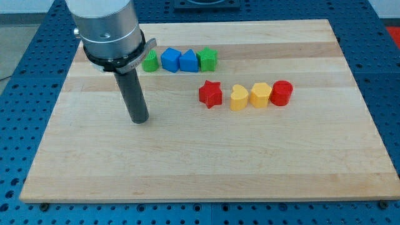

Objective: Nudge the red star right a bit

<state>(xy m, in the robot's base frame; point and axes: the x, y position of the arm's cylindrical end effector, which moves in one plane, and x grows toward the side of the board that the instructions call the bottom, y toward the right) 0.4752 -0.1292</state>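
Note:
The red star [210,94] lies on the wooden board [206,162], a little right of the middle. My tip [139,119] rests on the board well to the star's left and slightly lower in the view, apart from every block. Right of the star sits a row: a yellow heart [238,98], a yellow pentagon-like block [260,95] and a red cylinder [281,93]. The heart stands a small gap away from the star.
Above the star, near the view's top, a row holds a green block [150,61], partly behind the arm, a blue block [170,60], a second blue block [189,61] and a green star [207,59]. The board lies on a blue perforated table [381,81].

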